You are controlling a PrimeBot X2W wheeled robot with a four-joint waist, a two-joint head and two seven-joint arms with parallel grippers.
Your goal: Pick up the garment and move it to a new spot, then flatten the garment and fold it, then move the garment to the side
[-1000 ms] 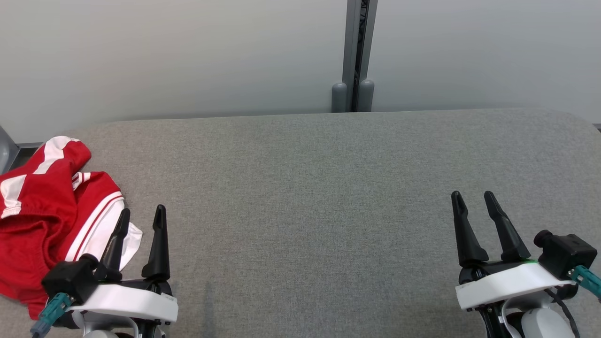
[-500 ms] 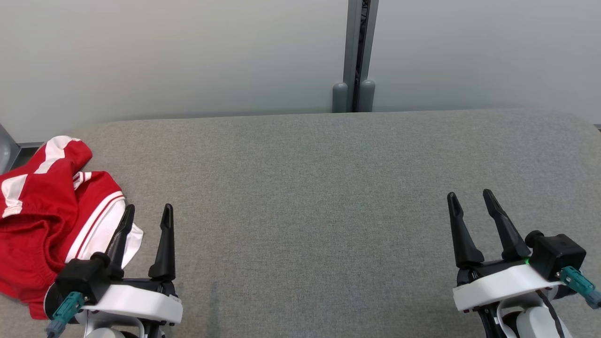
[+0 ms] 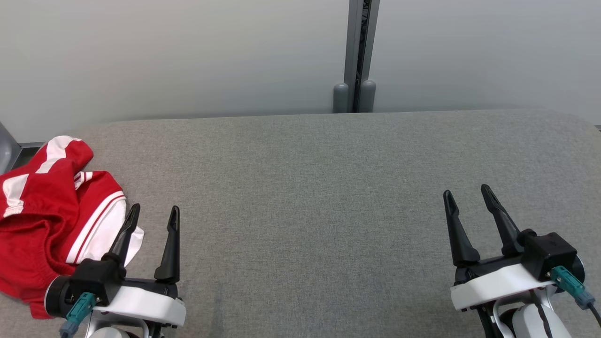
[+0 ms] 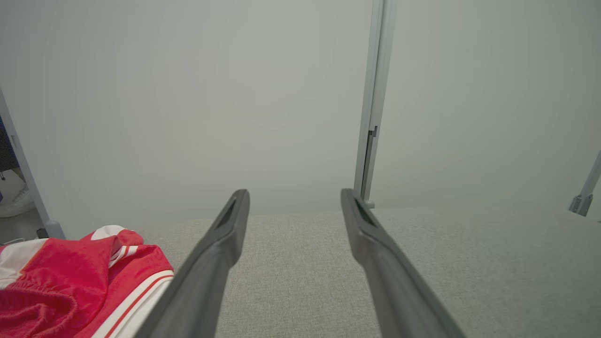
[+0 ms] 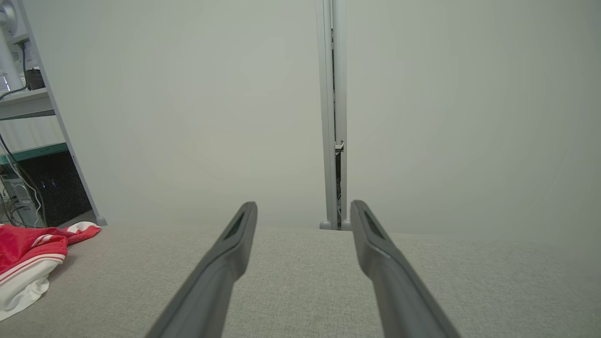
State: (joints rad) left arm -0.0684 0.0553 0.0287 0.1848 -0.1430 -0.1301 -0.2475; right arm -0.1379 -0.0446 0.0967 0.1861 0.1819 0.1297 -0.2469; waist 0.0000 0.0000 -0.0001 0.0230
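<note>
Your left gripper (image 3: 156,206) sits at the lower left of the head view, its two dark fingers (image 3: 171,244) spread with nothing between them. The outer finger's tip overlaps the white hem of the garment (image 3: 42,220), though you cannot tell whether it touches. The garment, red with white stripes, lies crumpled at the left edge of the grey fabric table (image 3: 305,188). Your right gripper (image 3: 466,189) is well apart at the lower right, fingers parted too and gripping nothing — bare grey cloth lies under it. Behind the table stands a pale wall (image 3: 188,56) with a grey post (image 3: 355,56) near its middle.
</note>
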